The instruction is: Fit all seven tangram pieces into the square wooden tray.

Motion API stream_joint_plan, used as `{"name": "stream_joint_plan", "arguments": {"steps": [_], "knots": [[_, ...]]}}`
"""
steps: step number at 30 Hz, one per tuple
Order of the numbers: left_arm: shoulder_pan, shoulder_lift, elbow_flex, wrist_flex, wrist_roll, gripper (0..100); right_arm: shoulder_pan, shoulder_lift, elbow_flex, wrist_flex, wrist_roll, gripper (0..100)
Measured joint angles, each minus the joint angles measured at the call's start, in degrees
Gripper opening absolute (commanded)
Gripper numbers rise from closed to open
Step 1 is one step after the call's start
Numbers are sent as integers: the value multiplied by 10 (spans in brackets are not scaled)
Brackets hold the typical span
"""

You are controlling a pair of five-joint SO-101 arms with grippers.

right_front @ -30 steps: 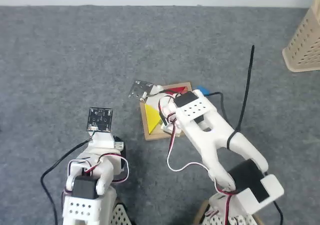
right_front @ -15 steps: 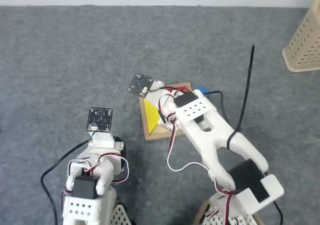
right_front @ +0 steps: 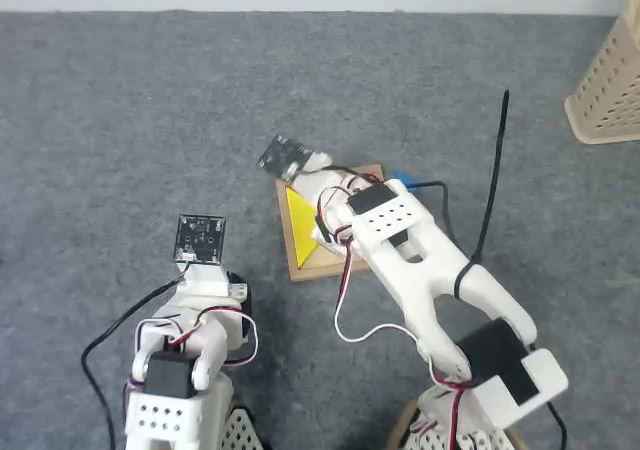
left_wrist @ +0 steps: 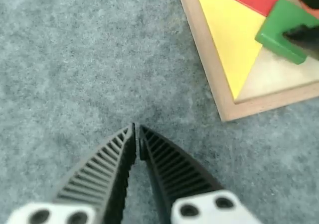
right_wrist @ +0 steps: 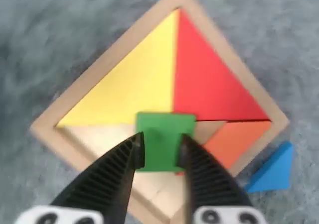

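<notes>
A square wooden tray (right_front: 298, 270) sits mid-frame in the high view on a grey surface (left_wrist: 75, 59). It holds a large yellow triangle (right_wrist: 134, 89), a red triangle (right_wrist: 209, 84) and an orange piece (right_wrist: 237, 137). The right gripper (right_wrist: 160, 139) pinches a green square (right_wrist: 164, 127) over the tray. A blue triangle (right_wrist: 274, 169) lies just outside. The left gripper (left_wrist: 135, 134) is closed and empty beside the tray.

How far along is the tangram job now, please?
Done: the yellow triangle, red triangle and orange piece lie in the tray. In hand: the right pincer grips the green square over the tray. Left: the blue triangle lies outside; part of the tray is bare.
</notes>
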Motion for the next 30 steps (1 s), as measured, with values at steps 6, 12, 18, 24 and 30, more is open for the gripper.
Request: {"name": "stream_joint_plan", "arguments": {"steps": [6,12,18,24,30], "knots": [[0,0,0,0,0,13,62,0,0,-43,-90,6],[0,0,0,0,0,13,89,9,0,-61,-126,6],[0,0,0,0,0,13,69,52,0,-76,-128,6],[1,0,0,0,0,13,59,54,0,-76,-111,6],[1,0,0,0,0,13,59,54,0,-76,-106,6]]}}
